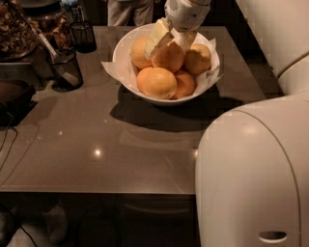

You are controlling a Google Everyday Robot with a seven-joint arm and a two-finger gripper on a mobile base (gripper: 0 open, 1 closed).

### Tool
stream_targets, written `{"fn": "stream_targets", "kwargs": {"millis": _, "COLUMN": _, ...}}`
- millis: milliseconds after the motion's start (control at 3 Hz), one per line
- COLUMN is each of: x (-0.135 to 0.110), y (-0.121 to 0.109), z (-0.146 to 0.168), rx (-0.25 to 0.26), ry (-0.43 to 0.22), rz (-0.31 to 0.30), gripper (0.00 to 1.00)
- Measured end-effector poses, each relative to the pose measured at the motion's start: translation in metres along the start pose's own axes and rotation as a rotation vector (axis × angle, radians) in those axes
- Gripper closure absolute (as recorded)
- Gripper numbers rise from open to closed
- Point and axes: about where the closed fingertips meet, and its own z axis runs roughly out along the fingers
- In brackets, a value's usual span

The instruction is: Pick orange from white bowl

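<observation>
Large, round, deep-orange dimpled orange [169, 58]: was found centre-rear, toward 12 o'clock, in the wide, glossy, paper-lined white bowl [117, 55]. Cream two-finger gripper [171, 42]: was held directly over it, fingers spread wide, flanking it at 10 and 2 o'clock.

Your bench [96, 144] is a glossy grey-brown slab with small bright light spots reflected on it near its left middle. Toward its left edge you have a dark mesh cup [65, 71] with a pale-handled utensil [48, 46] leaning in it, and a second dark mesh cup [83, 36] stands farther back. At the far left corner you see a container of brown bits [13, 31]. A dark object [14, 96] and thin cables [7, 140] lie at the left edge. A person's trousers [126, 12] show behind the bench, just left of the end effector [169, 46], which is over the bench's far side.
</observation>
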Motion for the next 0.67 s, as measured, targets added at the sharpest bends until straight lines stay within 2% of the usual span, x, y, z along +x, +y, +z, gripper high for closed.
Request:
{"fn": "stream_targets", "kwargs": {"millis": 333, "x": -0.0012, "y": -0.0025, "z": 0.0009, "rx": -0.002, "ry": 0.005, "rz": 0.001, "gripper": 0.31}}
{"fn": "stream_targets", "kwargs": {"millis": 667, "x": -0.0022, "y": -0.0048, "z": 0.0005, "rx": 0.001, "ry": 0.008, "rz": 0.003, "gripper": 0.50}}
